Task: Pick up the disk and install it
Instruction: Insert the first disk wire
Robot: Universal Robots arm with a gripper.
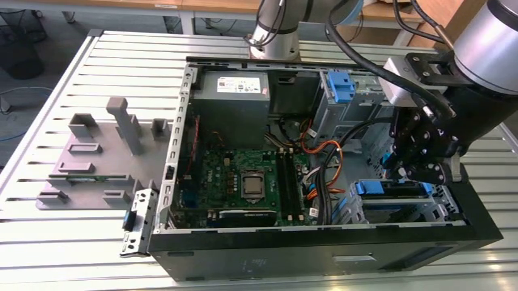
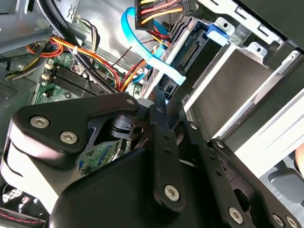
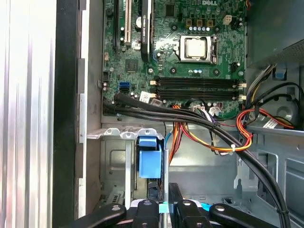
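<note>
The disk (image 1: pixel 394 190) sits in the lower drive cage (image 1: pixel 453 209) of the open computer case, at the exterior view's right. Its blue side rail shows along the top. In the first wrist view the blue rail of the disk (image 3: pixel 148 162) stands up out of the silver cage (image 3: pixel 114 156). In the second wrist view the connector end of the disk (image 2: pixel 192 52) lies beside a light blue cable (image 2: pixel 156 64). My gripper (image 1: pixel 414 176) hangs right over the disk's end. The black fingers (image 3: pixel 176 205) stand close together, slightly open, with no grip on the disk that I can make out.
The green motherboard (image 1: pixel 247 182) fills the case floor, with orange and black cables (image 1: pixel 324 163) running beside the cage. A grey power-supply box (image 1: pixel 235 91) sits at the back, near an upper bay with a blue tab (image 1: pixel 341 85). A grey fixture (image 1: pixel 97 157) stands on the slatted table.
</note>
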